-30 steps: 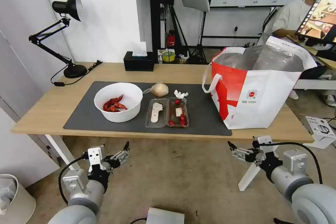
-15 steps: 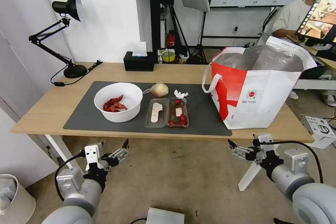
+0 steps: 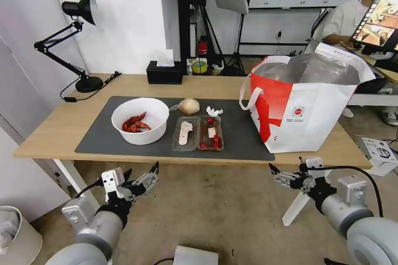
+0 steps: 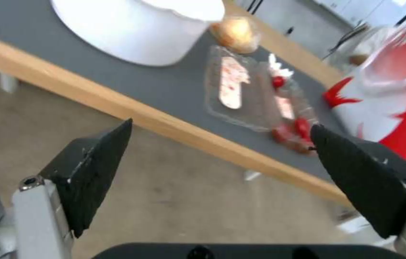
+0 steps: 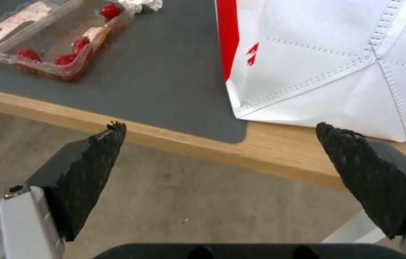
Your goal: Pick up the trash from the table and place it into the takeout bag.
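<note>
- Trash sits untouched on the dark mat [image 3: 103, 132] that covers the wooden surface [image 3: 49, 132].
- We see the white bowl [image 3: 141, 126] of red shells at the left of the group, with the clear tray [image 3: 198, 133] lying open and flat just beside it on its right.
- Behind the tray we find the tan lump [image 3: 189, 106] and the crumpled tissue [image 3: 214, 111], near each other but apart (the tissue just beside the tray's far edge).
- At the right end of the surface stands the bag [image 3: 306, 103], upright, mouth open, its foil lining showing; one corner rests on the mat.
- Our left gripper [image 3: 141, 172] hangs off the front edge of the surface, over the floor, nearer us than the bowl; its fingers [image 4: 92, 169] are spread wide with nothing between them.
- Our right gripper [image 3: 273, 172] hangs off the same edge, nearer us than the bag's near corner; its fingers [image 5: 87, 169] are likewise spread wide and hold nothing.
- Through the left wrist view we look down at the tray and bowl; through the right, at the bag's white side and the mat's corner.
</note>
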